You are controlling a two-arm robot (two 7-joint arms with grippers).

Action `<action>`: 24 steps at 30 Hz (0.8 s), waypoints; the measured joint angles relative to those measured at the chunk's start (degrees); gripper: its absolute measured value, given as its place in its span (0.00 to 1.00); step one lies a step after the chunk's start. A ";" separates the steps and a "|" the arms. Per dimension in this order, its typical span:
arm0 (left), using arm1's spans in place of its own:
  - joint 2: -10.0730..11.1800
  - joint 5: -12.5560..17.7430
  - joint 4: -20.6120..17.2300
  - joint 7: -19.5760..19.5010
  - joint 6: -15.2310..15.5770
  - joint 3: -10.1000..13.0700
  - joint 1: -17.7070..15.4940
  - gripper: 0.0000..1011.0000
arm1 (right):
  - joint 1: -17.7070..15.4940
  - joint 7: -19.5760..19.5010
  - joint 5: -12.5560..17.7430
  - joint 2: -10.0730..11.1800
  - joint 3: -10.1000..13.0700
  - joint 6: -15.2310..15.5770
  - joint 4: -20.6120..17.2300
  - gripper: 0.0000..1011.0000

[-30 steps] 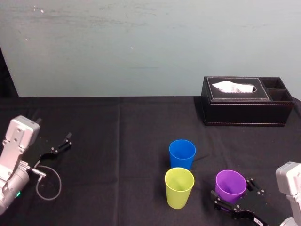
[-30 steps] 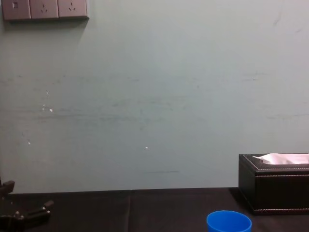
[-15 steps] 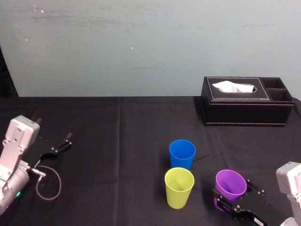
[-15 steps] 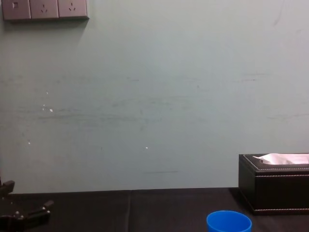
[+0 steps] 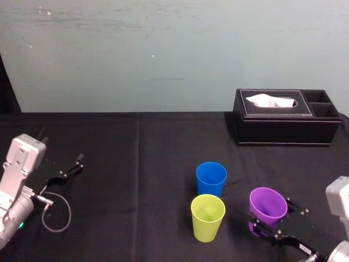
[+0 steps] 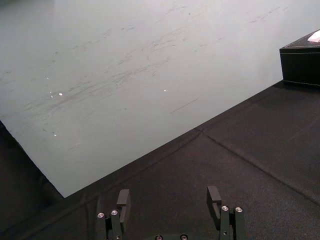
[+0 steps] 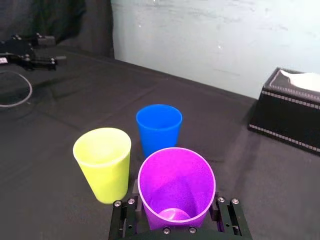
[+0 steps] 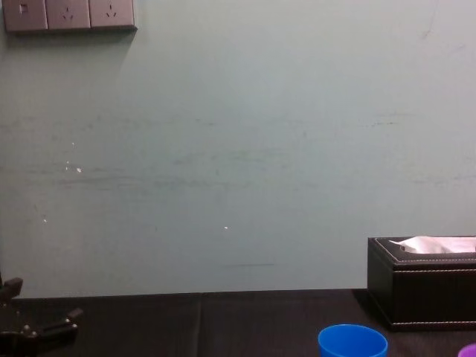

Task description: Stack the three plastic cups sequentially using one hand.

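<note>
My right gripper (image 7: 176,220) clamps the purple cup (image 7: 176,182) around the middle of its wall, near the yellow-green cup (image 7: 102,160) and blue cup (image 7: 159,127). I judge it light, thin and slick, so I squeeze gently. My left gripper (image 6: 168,200) sits parked, fingers wide apart and empty.

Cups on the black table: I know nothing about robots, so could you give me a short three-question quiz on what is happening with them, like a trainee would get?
1. Multiple choice: which colour of cup sits between the fingers of the right gripper? A blue, B purple, C yellow-green.
2. True or false: the left gripper stands open with nothing between its fingers.
3. Fill in: the cup standing nearest the tissue box is ____.

Key: 1 B, the purple cup; 2 true; 3 the blue cup.
</note>
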 joint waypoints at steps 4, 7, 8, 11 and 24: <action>0.00 0.00 0.00 0.00 0.00 0.00 0.00 0.99 | 1.22 1.13 0.98 1.06 0.46 2.06 -1.51 0.73; 0.00 0.00 0.00 0.00 0.00 0.00 0.00 0.99 | 2.86 2.03 2.20 1.69 0.56 3.88 -2.43 0.73; 0.00 0.00 0.00 0.00 0.00 0.00 0.00 0.99 | 3.40 2.24 2.55 1.82 0.57 4.35 -2.63 0.73; 0.00 0.00 0.00 0.00 0.00 0.00 0.00 0.99 | 6.50 3.07 4.09 2.34 0.16 6.67 -3.35 0.73; 0.00 0.00 0.01 0.00 0.00 0.00 0.00 0.99 | 20.91 4.62 6.28 1.37 -6.50 15.60 -0.41 0.73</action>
